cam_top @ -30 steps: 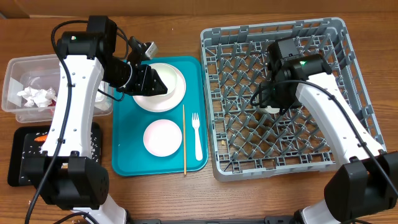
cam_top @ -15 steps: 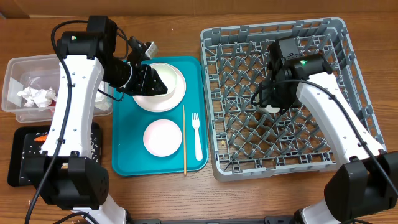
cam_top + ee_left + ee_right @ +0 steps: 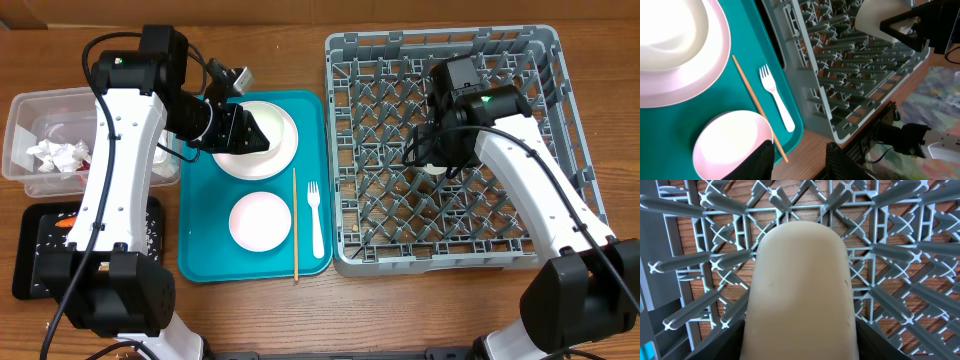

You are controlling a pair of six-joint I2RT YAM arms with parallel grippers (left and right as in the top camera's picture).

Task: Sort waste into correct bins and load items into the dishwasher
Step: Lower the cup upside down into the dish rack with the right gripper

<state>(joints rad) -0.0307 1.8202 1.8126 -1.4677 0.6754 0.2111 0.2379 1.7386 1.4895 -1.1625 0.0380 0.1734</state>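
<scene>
Napkins (image 3: 58, 153) are binned in the tub (image 3: 25, 110); my right claw (image 3: 435, 160) grips the cup (image 3: 800, 290) over the rack (image 3: 540, 120), while plate (image 3: 287, 155), bowls (image 3: 260, 220) and fork (image 3: 317, 220) wait on the tray (image 3: 200, 250) near my open, empty left claw (image 3: 801, 160).

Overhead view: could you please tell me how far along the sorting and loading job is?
Done: napkins in the clear tub, a carrot in the black tray. In hand: the right tool holds the white cup over the rack. Remaining: plate, two bowls and fork on the teal tray; the left tool is open above them.
</scene>
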